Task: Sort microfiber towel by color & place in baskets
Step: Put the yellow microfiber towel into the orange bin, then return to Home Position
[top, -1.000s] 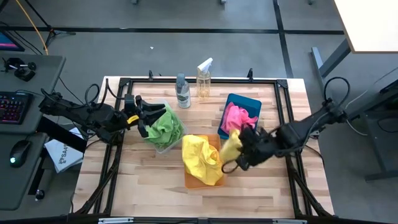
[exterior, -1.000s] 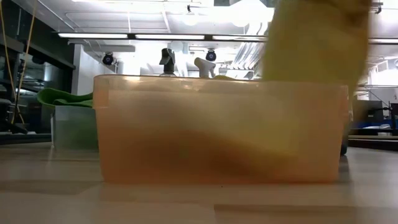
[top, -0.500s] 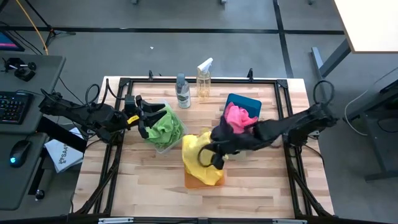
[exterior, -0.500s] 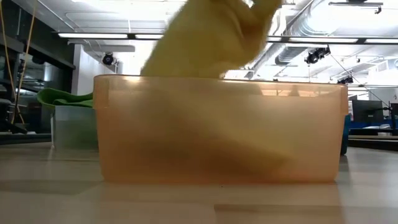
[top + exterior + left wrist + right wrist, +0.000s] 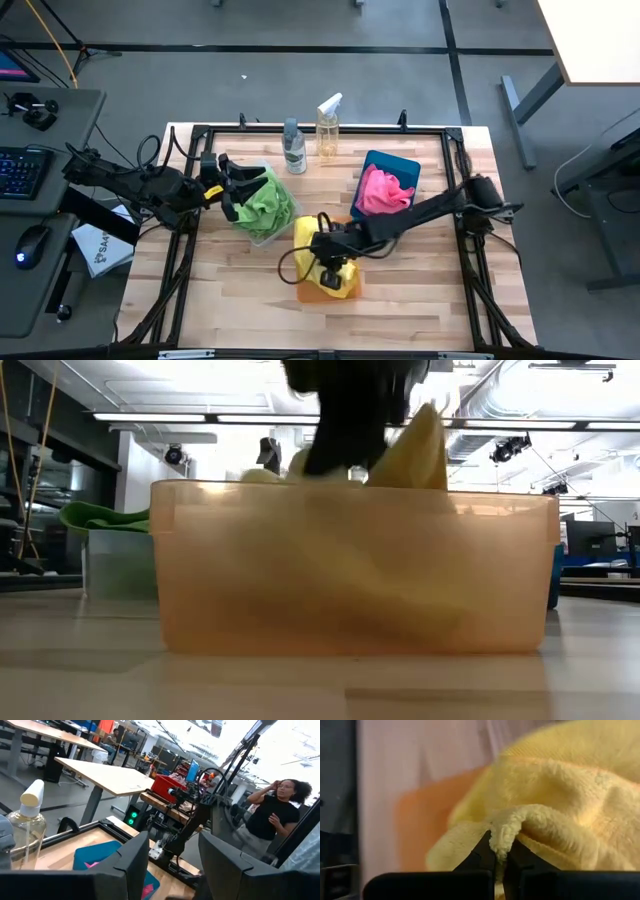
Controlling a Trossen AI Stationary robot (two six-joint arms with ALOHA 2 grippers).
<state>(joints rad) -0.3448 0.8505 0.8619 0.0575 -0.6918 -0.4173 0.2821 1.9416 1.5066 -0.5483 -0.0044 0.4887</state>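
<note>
Yellow towels fill the orange basket at the table's middle; in the low view the basket stands close by with yellow cloth rising over its rim. My right gripper reaches into it, shut on a yellow towel. Green towels lie in the clear basket. Pink towels lie in the teal basket. My left gripper is open at the clear basket's left side, touching nothing. My right gripper pinches a folded ridge of the yellow towel between its two fingertips. It comes from the table's right, slanting down. The towel lies on the other yellow cloths in the orange basket.
Two spray bottles stand at the table's far edge behind the baskets. Bare wood lies at the near edge and the right side. A person stands in the room beyond the table.
My right gripper has carried a yellow towel from beside the teal basket toward the table's left and down into the orange basket, where the towel now lies on the other yellow cloths.
</note>
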